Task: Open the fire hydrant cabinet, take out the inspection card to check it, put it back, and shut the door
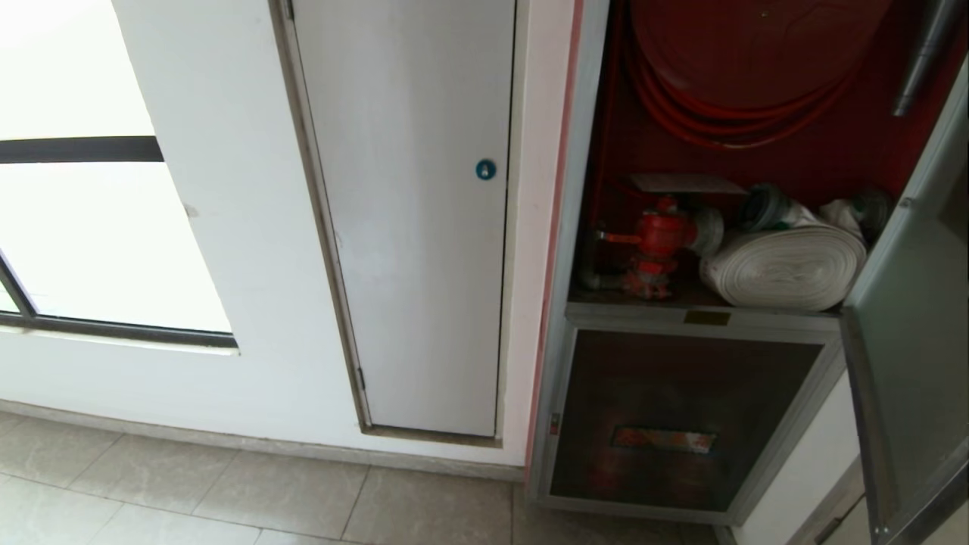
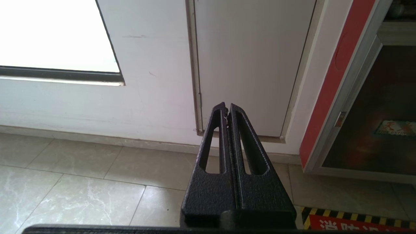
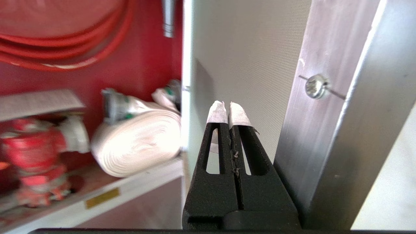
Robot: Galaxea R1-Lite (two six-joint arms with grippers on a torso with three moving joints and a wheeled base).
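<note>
A white wall [image 1: 242,250] with a bright window stands over a pale tile floor [image 1: 189,492], and a plain white panel [image 1: 416,227] with a blue round lock [image 1: 485,169] sits in it. The right gripper [image 3: 227,109] has its two tips pressed together with nothing between them, just beside the inner face of the door [image 3: 247,65], which is swung open. Past it is the fire hydrant cabinet [image 1: 564,318], red inside, with the red coiled hose [image 1: 727,83], the red hydrant valve [image 1: 655,242] and the white rolled hose [image 1: 787,265]. A flat grey card [image 1: 685,183] (maybe the inspection card) lies on top of the valve. It looks thin, light and bendy, so I would pinch its free front edge softly and lift it clear of the valve. The left gripper [image 2: 226,109] is clenched too, down low near the floor, away from the cabinet
</note>
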